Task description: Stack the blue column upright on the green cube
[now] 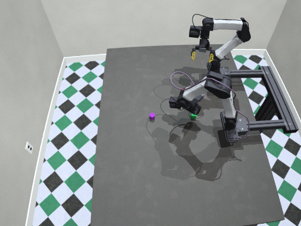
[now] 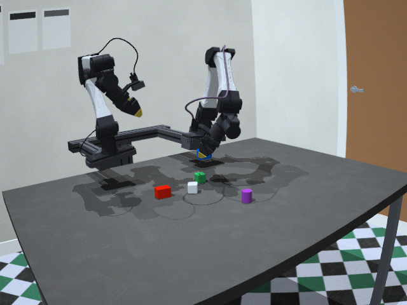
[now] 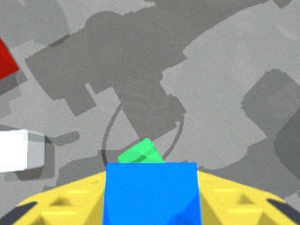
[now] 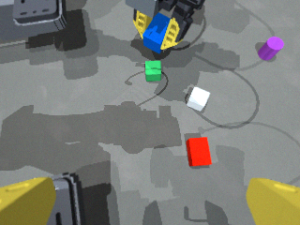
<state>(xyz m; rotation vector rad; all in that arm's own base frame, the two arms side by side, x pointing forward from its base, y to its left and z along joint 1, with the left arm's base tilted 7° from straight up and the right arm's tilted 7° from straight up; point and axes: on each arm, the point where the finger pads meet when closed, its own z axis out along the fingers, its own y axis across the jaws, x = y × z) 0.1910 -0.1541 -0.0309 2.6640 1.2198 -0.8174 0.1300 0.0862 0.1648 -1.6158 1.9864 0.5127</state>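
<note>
The blue column (image 2: 208, 157) (image 3: 151, 194) (image 4: 158, 34) is held above the table between the yellow fingers of my left gripper (image 2: 202, 155) (image 4: 153, 44), which is shut on it. Its exact tilt is hard to tell. The green cube (image 1: 193, 117) (image 2: 200, 178) (image 3: 142, 153) (image 4: 153, 71) stands on the table, with nothing on it. In the left wrist view it shows just beyond the column, partly hidden by it. In the top view the left arm hides the column and fingertips. My right gripper (image 1: 201, 60) (image 2: 138, 114) (image 4: 151, 186) is open and empty, high up and away from the cube.
A white cube (image 2: 192, 188) (image 3: 13, 151) (image 4: 198, 98) stands close to the green cube. A red block (image 2: 162, 192) (image 3: 6, 63) (image 4: 199, 151) lies beyond it, towards the right arm's side. A purple cylinder (image 1: 152, 117) (image 2: 247, 196) (image 4: 270, 50) stands farther out on the table.
</note>
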